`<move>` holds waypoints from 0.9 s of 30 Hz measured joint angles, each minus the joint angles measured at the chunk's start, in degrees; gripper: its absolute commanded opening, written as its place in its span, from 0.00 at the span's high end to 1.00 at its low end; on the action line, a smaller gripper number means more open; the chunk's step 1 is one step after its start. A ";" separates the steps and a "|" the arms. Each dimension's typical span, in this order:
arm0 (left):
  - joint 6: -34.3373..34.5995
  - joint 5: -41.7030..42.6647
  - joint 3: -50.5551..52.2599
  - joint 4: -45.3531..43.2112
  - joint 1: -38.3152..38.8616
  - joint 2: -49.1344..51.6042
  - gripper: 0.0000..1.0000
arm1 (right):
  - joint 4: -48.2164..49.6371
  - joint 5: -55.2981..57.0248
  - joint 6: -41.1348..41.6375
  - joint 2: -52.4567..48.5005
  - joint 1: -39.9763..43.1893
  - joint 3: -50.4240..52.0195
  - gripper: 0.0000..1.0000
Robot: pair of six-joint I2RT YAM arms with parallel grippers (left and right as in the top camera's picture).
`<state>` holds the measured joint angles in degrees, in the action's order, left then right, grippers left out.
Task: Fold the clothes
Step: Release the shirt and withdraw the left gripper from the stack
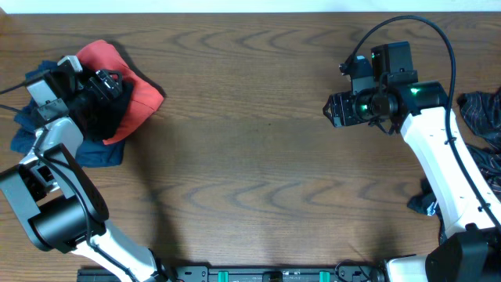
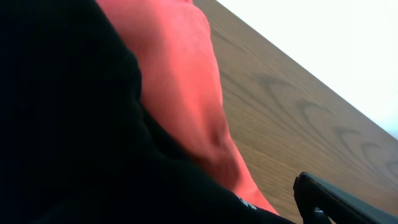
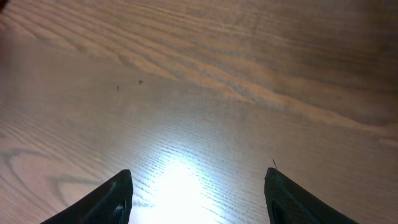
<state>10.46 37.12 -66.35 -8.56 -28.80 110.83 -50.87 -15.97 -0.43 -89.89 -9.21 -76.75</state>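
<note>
Nearby, the right fingers [image 1: 335, 110] hang partly open over the table [image 1: 250, 172], probably waiting to help. Farther off, the left fingers [image 1: 106, 88] are at the black garment [image 1: 142, 98] atop the pile [image 1: 98, 153], seemingly to lift it; whether they grip it, I cannot tell.

A brown wooden desk [image 1: 258, 133] fills the overhead view, its grain running in long bands with pale arched loops across the middle. Beyond the far edge lies a plain white strip [image 1: 235, 5], also seen from the left wrist. The right wrist view shows a bright patch of glare [image 3: 177, 186] on the wood, and further off two tiny dark specks [image 3: 140, 81] close together.
</note>
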 measured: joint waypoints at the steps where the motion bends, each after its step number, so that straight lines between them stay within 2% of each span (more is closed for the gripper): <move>1: 0.00 0.74 0.04 -0.66 -0.09 0.02 0.02 | -0.11 0.00 0.00 0.00 0.00 0.00 0.34; 6: 0.07 4.11 0.57 -2.84 -0.39 -1.20 0.02 | -0.15 0.00 0.00 0.00 0.00 0.00 0.34; 10: 0.22 5.16 1.29 -1.40 0.11 -7.61 0.02 | -0.13 -0.02 0.00 0.00 0.00 0.00 0.32; 12: 0.22 5.51 1.29 0.52 0.79 -12.76 0.02 | 0.00 -0.02 0.15 0.00 0.00 0.00 0.26; 16: 0.20 6.16 1.27 3.50 4.46 -23.19 0.02 | 1.27 0.11 0.35 0.00 0.00 0.00 0.04; 17: 0.09 6.32 1.25 4.28 5.86 -24.83 0.02 | 1.57 0.17 0.09 0.00 0.00 0.00 0.01; 19: -0.33 6.32 0.98 7.13 9.25 -26.34 0.02 | 2.01 0.17 0.13 0.00 0.00 0.00 0.01; 23: -2.58 0.98 1.03 16.81 17.09 -25.35 0.02 | 3.93 0.20 0.42 0.00 0.00 0.00 0.01; 27: -6.16 -11.61 1.14 24.74 27.12 -24.00 0.02 | 6.58 0.20 1.07 0.00 0.48 0.00 0.01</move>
<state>4.29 25.52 -65.21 16.19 -1.67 86.83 -44.29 -15.77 0.64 -89.89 -8.73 -76.75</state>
